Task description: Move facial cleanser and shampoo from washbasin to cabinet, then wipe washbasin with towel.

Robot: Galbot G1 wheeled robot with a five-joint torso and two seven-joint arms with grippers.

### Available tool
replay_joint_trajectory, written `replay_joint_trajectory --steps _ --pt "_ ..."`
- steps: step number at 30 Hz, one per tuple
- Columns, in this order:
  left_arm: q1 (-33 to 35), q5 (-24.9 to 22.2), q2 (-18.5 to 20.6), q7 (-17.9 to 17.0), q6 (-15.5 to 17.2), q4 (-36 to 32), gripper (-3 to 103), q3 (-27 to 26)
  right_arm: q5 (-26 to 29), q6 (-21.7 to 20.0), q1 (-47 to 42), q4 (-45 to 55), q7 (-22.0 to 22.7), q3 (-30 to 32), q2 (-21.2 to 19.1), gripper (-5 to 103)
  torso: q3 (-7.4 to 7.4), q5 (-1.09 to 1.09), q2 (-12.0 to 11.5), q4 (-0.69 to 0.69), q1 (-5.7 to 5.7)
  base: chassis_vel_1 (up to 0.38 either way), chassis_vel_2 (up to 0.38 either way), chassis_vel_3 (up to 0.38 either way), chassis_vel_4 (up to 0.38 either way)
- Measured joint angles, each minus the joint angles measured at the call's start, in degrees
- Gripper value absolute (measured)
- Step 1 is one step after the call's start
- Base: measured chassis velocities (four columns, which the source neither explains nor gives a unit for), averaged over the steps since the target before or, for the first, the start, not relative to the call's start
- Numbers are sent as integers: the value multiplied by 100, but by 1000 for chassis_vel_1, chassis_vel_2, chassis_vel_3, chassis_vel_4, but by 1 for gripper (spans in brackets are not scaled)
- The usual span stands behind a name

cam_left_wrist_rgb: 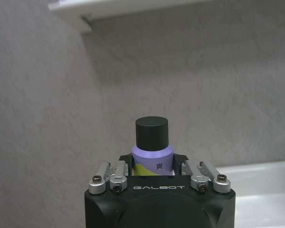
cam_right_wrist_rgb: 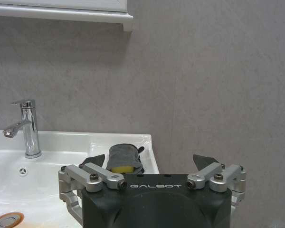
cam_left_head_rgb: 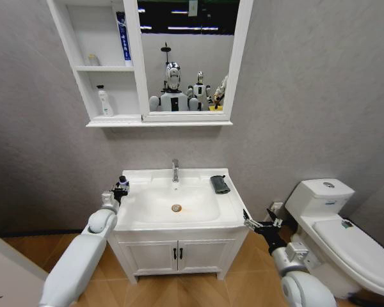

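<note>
At the washbasin's (cam_left_head_rgb: 198, 220) left edge, the left pincer (cam_left_head_rgb: 120, 189) is clamped around a purple-shouldered bottle with a black cap (cam_left_wrist_rgb: 152, 152), probably the facial cleanser or shampoo. The label is too small to tell which. The right pincer (cam_left_head_rgb: 251, 224) hangs with fingers spread just off the washbasin's front right corner. The dark towel (cam_right_wrist_rgb: 123, 159) lies beyond it at the back right, near the faucet (cam_right_wrist_rgb: 26, 126). The cabinet (cam_left_head_rgb: 105, 70) hangs above.

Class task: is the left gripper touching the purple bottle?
Touching. Left wrist view: left gripper fingers close against both sides of the purple bottle.
</note>
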Motion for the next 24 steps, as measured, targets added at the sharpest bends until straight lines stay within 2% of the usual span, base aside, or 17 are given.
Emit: replay_joint_trajectory --steps 1,3,4,5,8,9,12,13,16,17,18,19,21,22,24 --pt "0 0 0 0 0 0 43 0 0 0 0 0 0 0 0 100 0 0 0 0 0 0 0 0 0" --pt "-95 -730 630 -478 592 -921 43 -97 -7 2 37 -33 2 -3 0 100 -1 4 1 0 0 0 0 0 0" --pt "-95 -730 630 -478 592 -921 43 -97 -7 2 37 -33 2 -3 0 100 -1 4 1 0 0 0 0 0 0" --pt "-218 -1144 908 -687 908 -1234 43 -138 -8 4 54 -41 5 -3 -1 100 -1 3 1 -1 0 0 0 0 0" --pt "-850 -2186 1506 -1139 1533 -1753 43 -132 -6 7 49 -41 8 -6 -5 100 -1 1 1 0 -1 0 0 0 0" --pt "-850 -2186 1506 -1139 1533 -1753 43 -132 -6 7 49 -41 8 -6 -5 100 -1 1 1 0 -1 0 0 0 0" --pt "-1692 -3019 1801 -1377 1849 -1815 43 72 -5 14 41 -41 7 -12 -19 100 0 -1 1 -1 0 0 0 0 0" --pt "-1692 -3019 1801 -1377 1849 -1815 43 72 -5 14 41 -41 7 -12 -19 100 0 -1 1 -1 0 0 0 0 0" --pt "-2919 -3670 1906 -1553 2047 -1511 43 557 -4 16 37 -28 5 -21 -16 100 0 0 1 -1 0 0 0 0 0" --pt "-2919 -3670 1906 -1553 2047 -1511 43 557 -4 16 37 -28 5 -21 -16 100 0 0 1 -1 0 0 0 0 0" --pt "-3412 -3883 1906 -1641 2117 -1338 43 833 -2 16 30 -24 5 -21 -14 100 0 2 1 -1 0 0 0 0 0" --pt "-3412 -3883 1906 -1641 2117 -1338 43 833 -2 16 30 -24 5 -21 -14 100 0 2 1 -1 0 0 0 0 0" --pt "-4174 -4106 1809 -1712 2187 -958 43 1356 -1 16 27 -23 5 -17 -14 100 0 0 1 -1 0 0 0 0 0" --pt "-4174 -4106 1809 -1712 2187 -958 43 1356 -1 16 27 -23 5 -17 -14 100 0 0 1 -1 0 0 0 0 0" --pt "-5096 -4319 1560 -1777 2280 -390 43 1933 -1 0 38 -19 7 -18 -16 100 0 2 1 -1 0 0 0 0 0"
